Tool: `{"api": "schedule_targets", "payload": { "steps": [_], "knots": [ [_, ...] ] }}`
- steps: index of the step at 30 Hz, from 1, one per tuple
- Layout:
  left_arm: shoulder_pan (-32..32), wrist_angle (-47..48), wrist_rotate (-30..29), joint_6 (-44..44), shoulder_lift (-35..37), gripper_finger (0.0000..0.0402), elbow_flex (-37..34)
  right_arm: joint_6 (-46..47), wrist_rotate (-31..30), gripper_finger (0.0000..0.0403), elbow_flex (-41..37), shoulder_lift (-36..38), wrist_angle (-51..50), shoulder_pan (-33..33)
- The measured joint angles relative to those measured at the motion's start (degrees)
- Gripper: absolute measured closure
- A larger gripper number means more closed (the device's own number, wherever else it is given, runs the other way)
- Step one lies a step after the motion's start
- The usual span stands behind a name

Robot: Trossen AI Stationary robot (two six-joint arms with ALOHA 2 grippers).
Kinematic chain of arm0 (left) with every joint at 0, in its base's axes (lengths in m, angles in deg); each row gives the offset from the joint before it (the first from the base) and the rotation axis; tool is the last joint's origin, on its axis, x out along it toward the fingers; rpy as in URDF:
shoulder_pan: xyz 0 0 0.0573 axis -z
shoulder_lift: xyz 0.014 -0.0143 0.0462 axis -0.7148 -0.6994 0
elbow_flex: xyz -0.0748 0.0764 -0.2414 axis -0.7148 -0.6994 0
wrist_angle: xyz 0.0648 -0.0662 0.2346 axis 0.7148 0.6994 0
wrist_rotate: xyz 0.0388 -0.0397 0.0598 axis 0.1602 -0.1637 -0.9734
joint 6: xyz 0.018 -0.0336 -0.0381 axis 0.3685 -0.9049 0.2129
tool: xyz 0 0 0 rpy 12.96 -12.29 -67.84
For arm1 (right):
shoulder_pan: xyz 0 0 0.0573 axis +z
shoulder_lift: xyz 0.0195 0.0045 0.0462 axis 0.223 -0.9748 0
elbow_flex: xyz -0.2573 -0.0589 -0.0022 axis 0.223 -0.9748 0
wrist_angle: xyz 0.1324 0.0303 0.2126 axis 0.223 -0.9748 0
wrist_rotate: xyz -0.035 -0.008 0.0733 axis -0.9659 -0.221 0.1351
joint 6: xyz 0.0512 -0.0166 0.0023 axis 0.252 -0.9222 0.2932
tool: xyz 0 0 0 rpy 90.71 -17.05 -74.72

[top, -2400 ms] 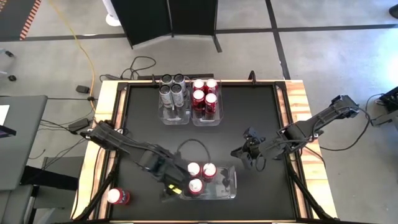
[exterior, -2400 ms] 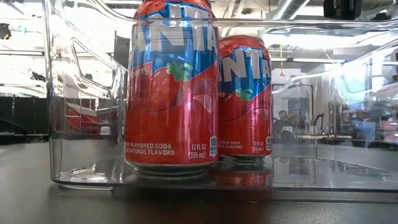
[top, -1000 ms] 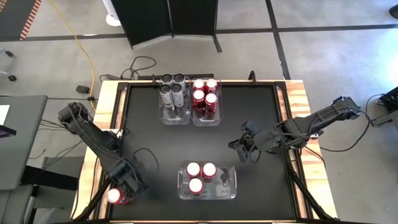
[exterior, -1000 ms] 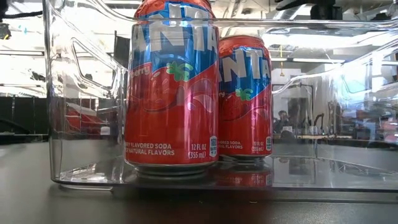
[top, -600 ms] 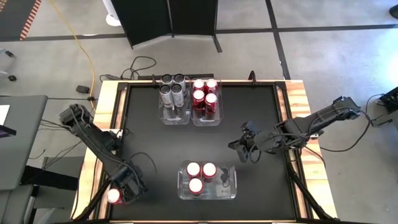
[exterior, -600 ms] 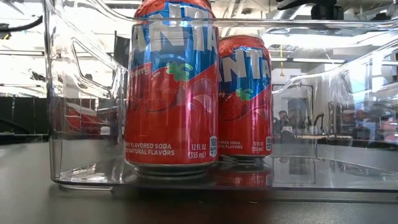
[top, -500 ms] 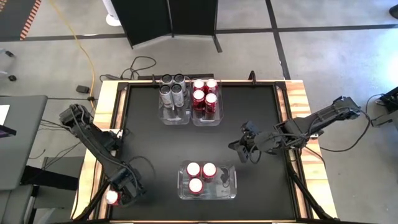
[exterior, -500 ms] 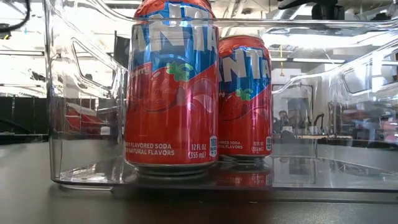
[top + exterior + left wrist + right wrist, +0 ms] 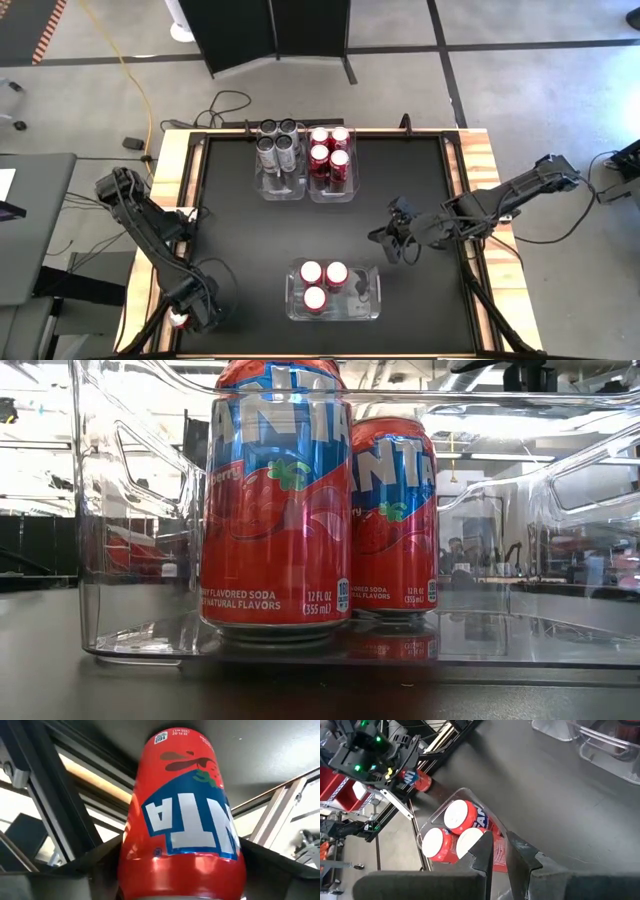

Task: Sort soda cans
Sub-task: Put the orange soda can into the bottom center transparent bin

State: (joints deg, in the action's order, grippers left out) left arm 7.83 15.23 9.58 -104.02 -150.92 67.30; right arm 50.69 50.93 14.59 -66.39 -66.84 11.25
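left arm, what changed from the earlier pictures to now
The left arm pulled back from the front bin to the table's front-left edge, where its gripper has come down around the fallen red can; a firm grip can't be confirmed. The right gripper drifted slightly toward the back. The bins and their cans stayed put.

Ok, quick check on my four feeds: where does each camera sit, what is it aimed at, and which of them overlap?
High view: overhead, straight down on the table; both arms show, left gripper at the table's near-left corner, right gripper mid-right.
Low view: at tabletop height, looking through the near bin at red cans; part of the right arm shows at the top right.
Left wrist view: fills with a lying red can.
Right wrist view: past its own fingers toward the near bin.
Shared: the near bin's cans appear in the high, low and right wrist views.
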Motion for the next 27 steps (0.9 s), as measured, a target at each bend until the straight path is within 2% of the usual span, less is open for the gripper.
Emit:
{"api": "schedule_targets", "payload": {
  "steps": [2,8,13,18,27],
  "knots": [
    [-0.6,0.0,-0.1,-0.5,0.0,0.0108,0.0,0.0,0.1,0.0337,0.0,0.0,0.0,0.4],
    [-4.8,1.1,-0.4,-0.8,0.0,0.0108,0.0,0.0,0.9,0.0337,0.0,0.0,0.0,0.6],
    [-11.1,6.9,-1.5,1.9,0.4,0.0107,0.0,-0.1,1.0,0.0337,0.0,0.0,0.1,-1.3],
    [-18.2,10.7,-5.8,8.1,0.8,0.0099,1.3,-0.1,2.1,0.0337,0.0,0.0,0.6,-2.9],
    [-31.8,20.9,-13.6,22.2,0.8,0.0103,8.6,-1.2,3.1,0.0337,0.0,0.0,0.3,-0.8]
  ]
}}
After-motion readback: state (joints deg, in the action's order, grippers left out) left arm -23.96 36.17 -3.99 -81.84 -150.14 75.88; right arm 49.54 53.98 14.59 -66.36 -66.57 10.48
